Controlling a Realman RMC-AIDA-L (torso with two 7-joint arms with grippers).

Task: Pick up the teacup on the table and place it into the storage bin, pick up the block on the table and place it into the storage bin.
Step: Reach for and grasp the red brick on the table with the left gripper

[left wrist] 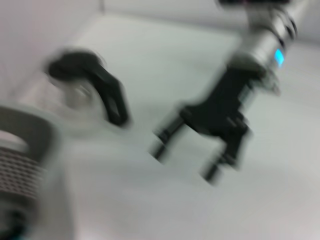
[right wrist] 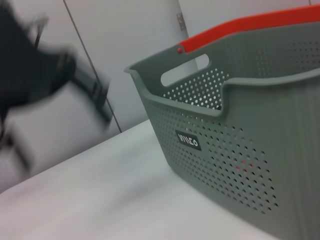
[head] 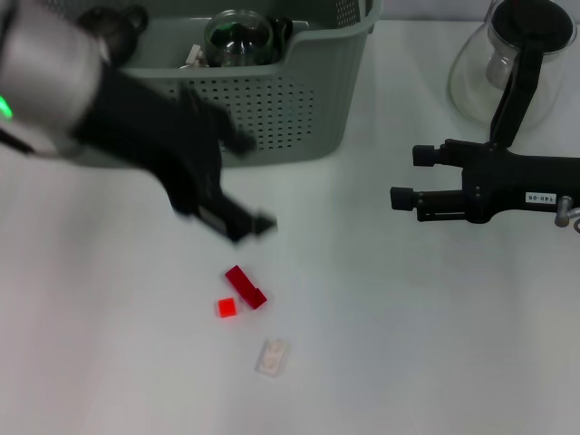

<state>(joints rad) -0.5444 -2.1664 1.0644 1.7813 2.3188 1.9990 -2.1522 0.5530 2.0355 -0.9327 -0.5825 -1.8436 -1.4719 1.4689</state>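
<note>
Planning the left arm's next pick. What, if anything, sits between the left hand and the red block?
Nothing visible does. The left hand hovers over bare table, just short of the red block, storage bin behind it.

1. Storage bin stands at the far middle of the bench; its perforated front wall blocks any low approach, so entry is over the rim only.
2. Left tool and its arm hang just in front of the bin wall, above the far-left bench, filling that lane.
3. Right tool sits over the bench at right, fingers spread, pointing toward the middle.
4. Glass pot at the far right, behind the right arm, closes that corner.
5. Open lane: bare bench between the two tools.
6. Red blocks and a pale block lie low at near centre; bare bench all round them.
</note>
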